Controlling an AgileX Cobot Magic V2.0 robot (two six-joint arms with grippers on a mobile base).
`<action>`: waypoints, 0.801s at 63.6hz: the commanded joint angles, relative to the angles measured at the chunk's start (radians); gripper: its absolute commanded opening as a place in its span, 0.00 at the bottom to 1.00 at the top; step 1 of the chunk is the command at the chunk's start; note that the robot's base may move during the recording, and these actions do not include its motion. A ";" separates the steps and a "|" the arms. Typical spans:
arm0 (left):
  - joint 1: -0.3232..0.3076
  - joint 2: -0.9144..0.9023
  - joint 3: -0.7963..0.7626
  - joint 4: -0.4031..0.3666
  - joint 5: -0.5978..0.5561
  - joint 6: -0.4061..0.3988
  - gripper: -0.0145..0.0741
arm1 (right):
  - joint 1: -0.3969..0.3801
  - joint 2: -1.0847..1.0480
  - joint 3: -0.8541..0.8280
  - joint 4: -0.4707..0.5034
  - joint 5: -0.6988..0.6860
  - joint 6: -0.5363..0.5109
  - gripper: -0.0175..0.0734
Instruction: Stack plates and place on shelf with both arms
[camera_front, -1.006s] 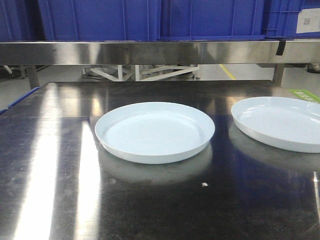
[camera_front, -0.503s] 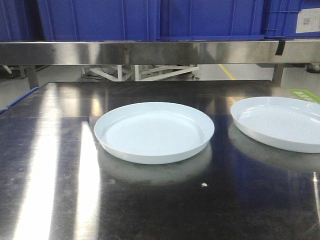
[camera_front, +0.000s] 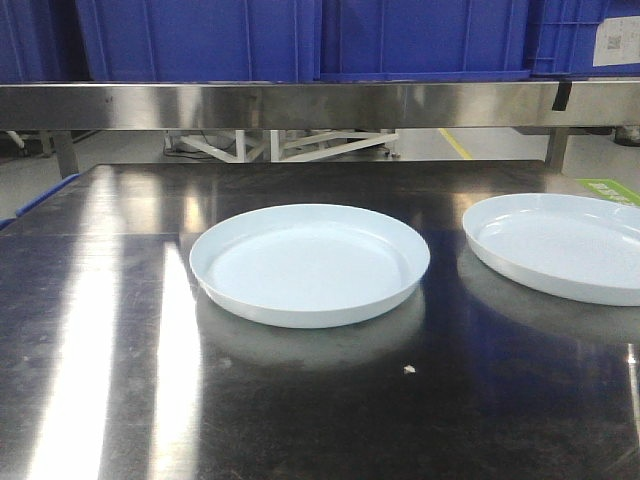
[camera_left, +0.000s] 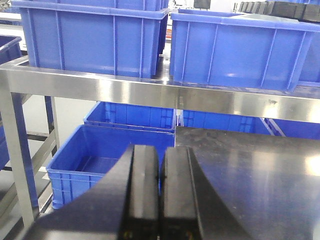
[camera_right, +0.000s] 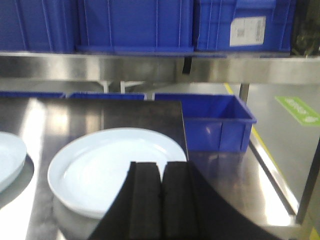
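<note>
We see the left gripper (camera_left: 161, 152) with its two black fingers pressed flat together, nothing between them. Ahead of those jaws and above them runs the steel front rail of the shelf (camera_left: 150, 92), loaded with blue crates (camera_left: 95, 42). The dark tabletop (camera_left: 250, 170) lies ahead and to their right, and a lower crate (camera_left: 100, 160) sits ahead to their left.

The right gripper (camera_right: 161, 167) is likewise shut tight and holds nothing. The right-hand plate (camera_right: 100, 165) lies flat on the steel directly ahead of its jaws, its near rim hidden behind the fingers, but they are well above it and do not touch it. A sliver of the centre plate (camera_right: 7, 155) shows well to the left of those jaws, apart from the first. The shelf rail crosses beyond and above them.

From the front view, both plates rest side by side, unstacked: the centre plate (camera_front: 310, 265) and the right-hand plate (camera_front: 560, 245), cut by the picture's edge. A small pale crumb (camera_front: 408, 369) lies on the tabletop near the centre plate.

Compared with a second ago, we find no visible change: plates, crumb and reflections sit where they were.
</note>
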 joint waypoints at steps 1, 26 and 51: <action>0.000 0.006 -0.035 0.005 -0.083 -0.002 0.25 | -0.003 -0.019 0.001 0.001 -0.153 -0.007 0.25; -0.121 0.006 -0.035 0.114 -0.101 -0.001 0.25 | -0.003 -0.019 -0.008 0.002 -0.143 0.055 0.25; -0.142 0.006 -0.035 0.031 -0.150 -0.003 0.25 | -0.003 0.136 -0.251 0.001 0.279 -0.070 0.25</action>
